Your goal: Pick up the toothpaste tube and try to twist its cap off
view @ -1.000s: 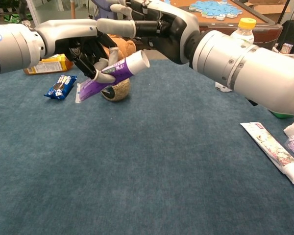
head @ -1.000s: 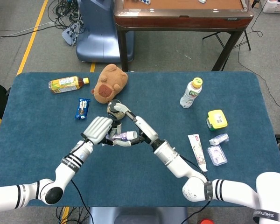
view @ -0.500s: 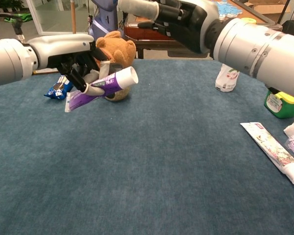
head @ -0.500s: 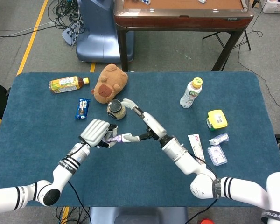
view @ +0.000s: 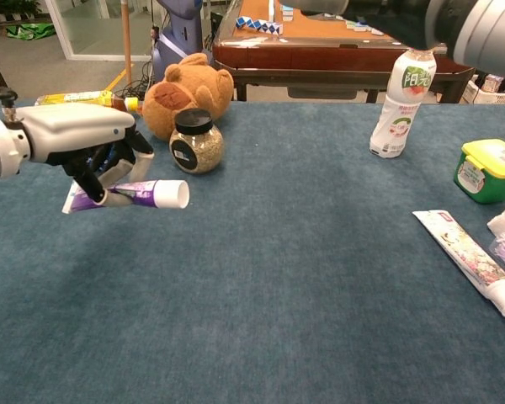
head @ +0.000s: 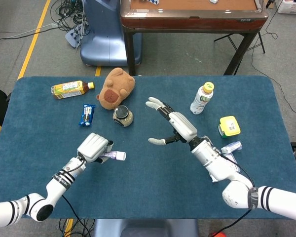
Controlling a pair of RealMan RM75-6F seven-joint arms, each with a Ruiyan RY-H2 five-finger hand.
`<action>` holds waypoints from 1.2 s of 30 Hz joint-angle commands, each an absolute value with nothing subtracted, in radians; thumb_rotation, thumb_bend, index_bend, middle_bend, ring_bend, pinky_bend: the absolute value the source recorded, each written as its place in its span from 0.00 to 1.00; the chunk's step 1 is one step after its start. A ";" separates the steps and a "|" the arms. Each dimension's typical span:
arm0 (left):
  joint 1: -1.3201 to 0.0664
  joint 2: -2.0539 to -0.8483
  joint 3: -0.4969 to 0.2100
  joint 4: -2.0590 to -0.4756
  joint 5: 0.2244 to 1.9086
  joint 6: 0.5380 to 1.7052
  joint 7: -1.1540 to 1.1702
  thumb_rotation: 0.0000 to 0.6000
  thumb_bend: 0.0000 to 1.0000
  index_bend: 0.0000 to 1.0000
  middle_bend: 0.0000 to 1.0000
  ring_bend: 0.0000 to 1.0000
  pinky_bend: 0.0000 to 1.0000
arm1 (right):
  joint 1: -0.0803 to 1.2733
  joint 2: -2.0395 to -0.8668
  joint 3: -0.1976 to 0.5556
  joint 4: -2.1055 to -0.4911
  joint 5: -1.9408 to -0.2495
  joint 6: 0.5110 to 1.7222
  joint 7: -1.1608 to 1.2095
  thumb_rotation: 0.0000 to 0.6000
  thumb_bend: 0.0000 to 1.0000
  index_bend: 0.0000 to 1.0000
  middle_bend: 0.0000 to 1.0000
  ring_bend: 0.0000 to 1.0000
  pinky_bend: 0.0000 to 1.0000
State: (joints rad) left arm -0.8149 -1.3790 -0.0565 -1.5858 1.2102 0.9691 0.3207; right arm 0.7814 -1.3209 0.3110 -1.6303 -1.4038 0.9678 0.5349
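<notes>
The purple toothpaste tube (head: 112, 156) (view: 128, 195) with its white cap (view: 176, 194) lies nearly level, low over the blue cloth, cap pointing right. My left hand (head: 93, 146) (view: 82, 143) grips it from above around its rear half. My right hand (head: 172, 126) is held open in mid-air right of the table's middle, fingers spread, well apart from the tube and holding nothing. In the chest view only a dark part of the right hand (view: 396, 12) shows at the top edge.
A brown plush bear (head: 116, 88), a lidded jar (head: 123, 116), a blue snack packet (head: 88, 114) and a tea bottle (head: 71, 89) lie at the back left. A water bottle (head: 202, 98), a yellow-lidded box (head: 229, 126), a white tube (head: 207, 159) and small packets (head: 230, 163) are on the right.
My right hand let go of the cap end and drew back to the right, opening wide. My left hand carried the tube down and to the left, close to the cloth.
</notes>
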 commanded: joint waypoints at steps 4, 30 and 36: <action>-0.801 -1.417 -0.027 -1.524 1.225 0.973 0.411 1.00 0.42 0.55 0.71 0.57 0.57 | 0.745 -1.251 0.281 -1.667 -1.411 0.995 0.442 0.65 0.00 0.00 0.00 0.00 0.00; -0.600 -1.308 -0.090 -1.569 1.193 1.168 0.171 1.00 0.42 0.27 0.45 0.40 0.48 | 0.564 -1.012 0.149 -1.725 -1.459 1.125 0.163 0.95 0.00 0.00 0.00 0.00 0.00; -0.497 -1.275 -0.066 -1.561 1.261 1.288 0.076 1.00 0.41 0.29 0.45 0.40 0.47 | 0.451 -1.018 0.100 -1.705 -1.440 1.243 0.039 1.00 0.01 0.00 0.00 0.00 0.00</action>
